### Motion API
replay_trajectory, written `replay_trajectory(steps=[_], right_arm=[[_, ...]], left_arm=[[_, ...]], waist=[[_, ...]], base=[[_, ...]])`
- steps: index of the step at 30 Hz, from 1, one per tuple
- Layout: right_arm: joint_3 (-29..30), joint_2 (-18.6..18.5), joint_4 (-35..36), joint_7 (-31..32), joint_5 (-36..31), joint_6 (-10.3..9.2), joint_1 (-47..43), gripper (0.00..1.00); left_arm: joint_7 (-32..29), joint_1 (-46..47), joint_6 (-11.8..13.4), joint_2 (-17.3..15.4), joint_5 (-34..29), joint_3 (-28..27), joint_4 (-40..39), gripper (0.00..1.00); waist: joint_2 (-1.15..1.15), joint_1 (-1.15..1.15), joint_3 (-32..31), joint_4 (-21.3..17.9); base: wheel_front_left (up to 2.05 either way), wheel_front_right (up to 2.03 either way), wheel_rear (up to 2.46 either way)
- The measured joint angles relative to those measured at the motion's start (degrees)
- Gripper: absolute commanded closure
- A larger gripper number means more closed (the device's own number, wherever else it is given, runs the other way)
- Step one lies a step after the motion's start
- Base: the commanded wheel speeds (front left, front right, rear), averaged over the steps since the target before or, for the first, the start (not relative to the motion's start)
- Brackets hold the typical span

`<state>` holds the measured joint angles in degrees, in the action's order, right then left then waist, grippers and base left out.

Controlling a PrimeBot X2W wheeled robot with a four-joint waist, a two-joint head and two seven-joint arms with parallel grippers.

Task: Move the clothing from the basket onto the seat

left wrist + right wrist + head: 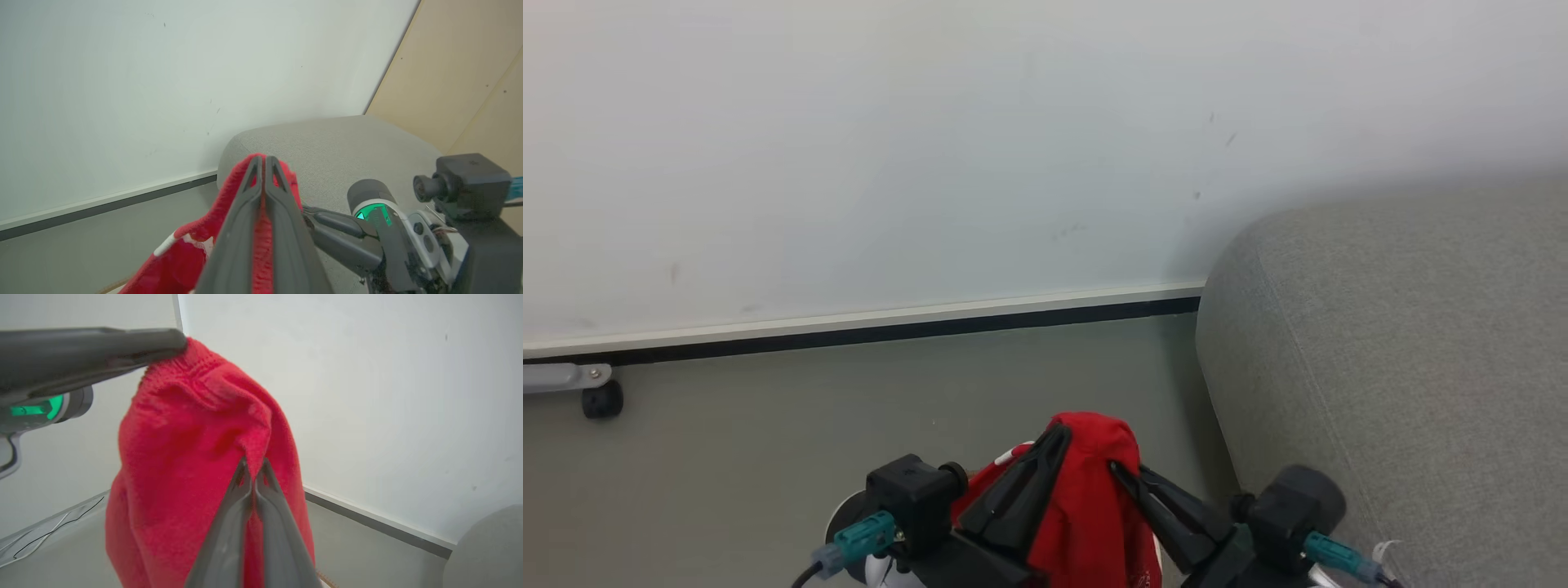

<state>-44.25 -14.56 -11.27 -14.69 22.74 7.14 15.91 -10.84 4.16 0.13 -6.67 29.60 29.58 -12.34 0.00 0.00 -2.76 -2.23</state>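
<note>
A piece of the red clothing [1086, 498] hangs in the air above the floor, low in the middle of the head view, to the left of the grey seat [1405, 367]. My left gripper [1058, 434] is shut on the garment's top fold, and its closed fingers [263, 161] show red fabric pinched between them. Just to the right and a little lower, my right gripper [1117, 468] is shut on the same garment [196, 457], its tips [253, 464] biting into a crease. A sliver of the basket's brown rim [325, 578] peeks out under the cloth.
A white wall [931, 163] with a dark baseboard [890, 331] runs behind the grey floor [768, 425]. A small black caster [602, 400] on a metal leg stands at the far left. A tan panel [461, 73] rises behind the seat.
</note>
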Motion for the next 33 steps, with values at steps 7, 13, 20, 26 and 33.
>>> replay_trajectory(steps=[7, 13, 20, 26, 33], right_arm=[[2.9, -4.2, 3.2, 0.0, 0.1, -0.20, -1.3, 1.00], [5.8, -6.9, 6.9, 0.0, 0.1, -3.48, -5.1, 1.00], [8.6, -8.5, 11.8, 0.0, 1.0, -7.67, -11.2, 1.00], [10.7, -7.7, 14.9, 0.0, 3.7, -8.03, -10.6, 1.00], [17.6, -3.7, 12.5, 0.0, 10.3, -7.00, -0.5, 1.00]], left_arm=[[0.7, -1.5, 1.5, 0.2, 0.0, -1.0, 3.0, 0.00], [1.4, -1.4, 0.2, 1.4, 0.0, 2.8, 5.9, 0.00], [2.0, -0.9, -1.7, 1.8, -0.2, 6.5, 8.2, 0.00], [3.9, -0.7, -1.6, 1.9, -1.4, 5.9, 7.3, 0.00], [5.0, -0.7, -0.1, 0.6, -4.3, 4.9, 6.3, 0.00]], waist=[[0.00, 0.00, 0.5, -3.6], [0.00, 0.00, 1.1, -7.1], [0.00, 0.00, 2.6, -12.5], [0.00, 0.00, 5.4, -16.9], [0.00, 0.00, 10.6, -21.3]], base=[[0.00, 0.00, 0.00], [0.00, 0.00, 0.00], [0.00, 0.00, 0.00], [0.00, 0.00, 0.00], [0.00, 0.00, 0.00]])
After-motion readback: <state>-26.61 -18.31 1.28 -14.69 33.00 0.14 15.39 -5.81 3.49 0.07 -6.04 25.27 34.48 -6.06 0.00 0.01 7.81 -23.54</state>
